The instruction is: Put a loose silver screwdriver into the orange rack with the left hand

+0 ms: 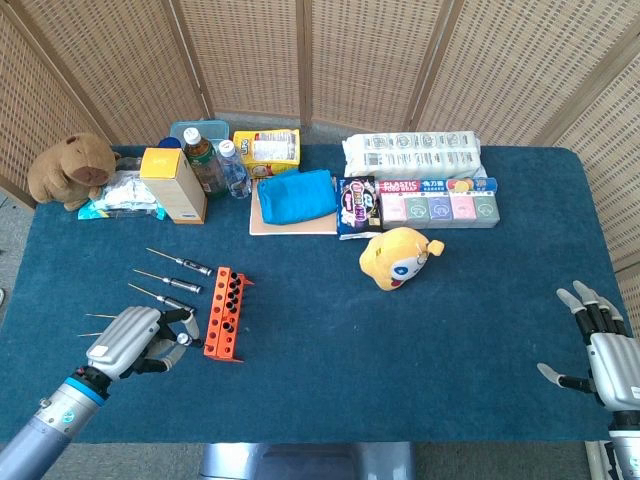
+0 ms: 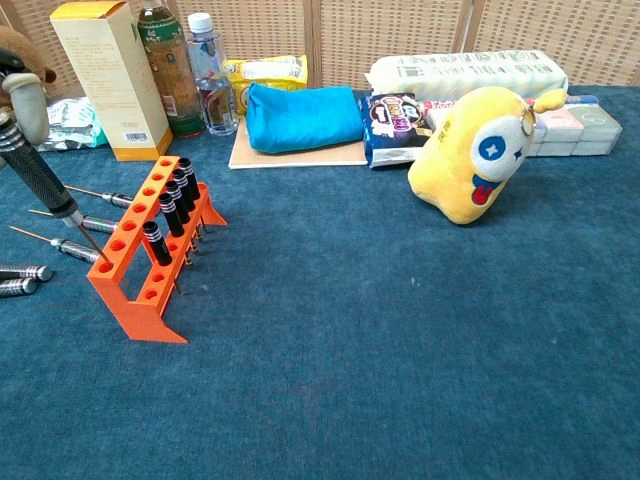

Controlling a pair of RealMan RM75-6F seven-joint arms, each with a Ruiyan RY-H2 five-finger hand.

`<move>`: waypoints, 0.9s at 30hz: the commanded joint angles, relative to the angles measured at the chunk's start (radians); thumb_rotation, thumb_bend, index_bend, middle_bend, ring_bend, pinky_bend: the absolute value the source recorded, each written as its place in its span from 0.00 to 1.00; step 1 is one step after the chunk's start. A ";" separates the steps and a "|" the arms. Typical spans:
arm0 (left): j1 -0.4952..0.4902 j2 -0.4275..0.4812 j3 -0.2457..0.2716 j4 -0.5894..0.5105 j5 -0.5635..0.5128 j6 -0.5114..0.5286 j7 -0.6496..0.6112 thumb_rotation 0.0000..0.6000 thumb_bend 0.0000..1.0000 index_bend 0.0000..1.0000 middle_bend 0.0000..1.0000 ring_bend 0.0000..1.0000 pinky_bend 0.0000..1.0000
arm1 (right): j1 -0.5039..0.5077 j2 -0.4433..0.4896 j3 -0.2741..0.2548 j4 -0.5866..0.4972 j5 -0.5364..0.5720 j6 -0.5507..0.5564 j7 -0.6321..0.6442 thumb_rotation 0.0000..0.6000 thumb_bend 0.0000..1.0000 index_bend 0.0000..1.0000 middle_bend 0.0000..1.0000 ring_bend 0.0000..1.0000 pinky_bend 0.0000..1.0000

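The orange rack (image 1: 225,313) (image 2: 128,262) stands left of centre with several black-handled drivers in its right row. My left hand (image 1: 140,340) (image 2: 22,92) is just left of it and grips a screwdriver (image 2: 45,180) with a dark knurled handle and a silver shaft. The tool is tilted, and its tip sits at a near hole in the rack's left row. Three loose silver screwdrivers (image 1: 168,280) (image 2: 85,222) lie on the cloth behind my hand. My right hand (image 1: 603,352) rests open at the table's right edge.
Two more silver handles (image 2: 20,280) lie at the left edge of the chest view. A yellow plush (image 1: 397,256) sits mid-table. A box (image 1: 173,184), bottles (image 1: 214,160), blue pouch (image 1: 296,195) and snack packs (image 1: 440,200) line the back. A brown plush (image 1: 70,168) sits far left.
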 commanded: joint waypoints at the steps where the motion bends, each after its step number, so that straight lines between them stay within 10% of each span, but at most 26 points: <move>1: -0.026 0.006 -0.011 -0.029 -0.061 -0.020 0.063 1.00 0.42 0.49 1.00 1.00 1.00 | 0.000 0.001 0.000 -0.001 0.001 -0.001 0.002 1.00 0.02 0.09 0.00 0.00 0.00; 20: -0.111 -0.009 -0.021 -0.084 -0.247 -0.048 0.253 1.00 0.41 0.49 1.00 1.00 1.00 | 0.000 0.007 0.001 -0.004 0.007 -0.004 0.005 1.00 0.02 0.09 0.00 0.00 0.00; 27: -0.120 0.012 -0.010 -0.095 -0.258 -0.052 0.279 1.00 0.38 0.30 1.00 1.00 1.00 | -0.002 0.010 0.002 -0.005 0.006 -0.002 0.011 1.00 0.02 0.09 0.00 0.00 0.00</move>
